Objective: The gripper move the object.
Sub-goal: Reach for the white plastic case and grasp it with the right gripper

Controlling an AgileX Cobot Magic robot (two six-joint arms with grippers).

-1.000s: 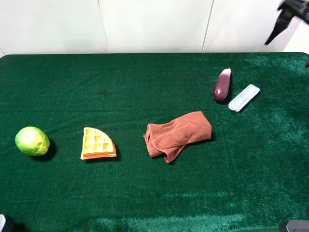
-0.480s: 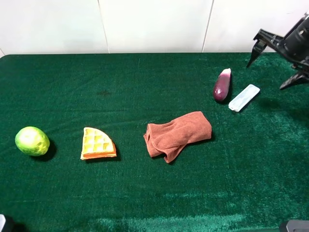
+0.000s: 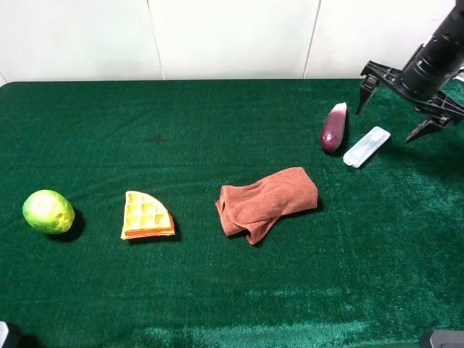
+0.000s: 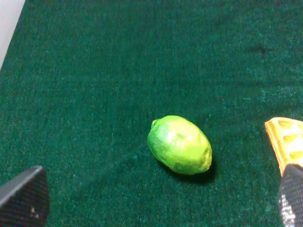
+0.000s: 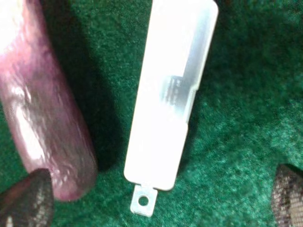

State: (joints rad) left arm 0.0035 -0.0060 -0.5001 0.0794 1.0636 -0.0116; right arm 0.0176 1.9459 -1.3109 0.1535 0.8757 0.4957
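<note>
Nearest, in the left wrist view: left gripper [image 4: 157,198], fingers set wide apart. Holds nothing. Hangs back from a lime [image 4: 180,144] on the green table [image 4: 94,71]. Takes in a corner of a waffle [image 4: 286,142] near the lime, not touching it.

Middle band of the exterior view, left to right: lime near the left edge, waffle wedge, then a rumpled brown cloth [image 3: 267,202] just right of centre. All well apart, all flat on the table.

Upper right of the exterior view: eggplant [image 3: 333,127], pale tip toward the wall [image 3: 232,36]. Just right of it: bar [image 3: 366,146]. Lies flat and slanted, near end lower left, far end upper right. Sits close beside the eggplant without touching. Shows in the right wrist view as pale and translucent, with rounded corners and a small holed tab at one end.

Over the bar: right gripper [image 3: 386,124], on a black arm entering from the upper right corner. Fingers spread wide, one tip upper right of the eggplant, the other right of the bar. Grips nothing. Straddles the bar without touching it.

Farthest: white panelled wall along the top edge.
</note>
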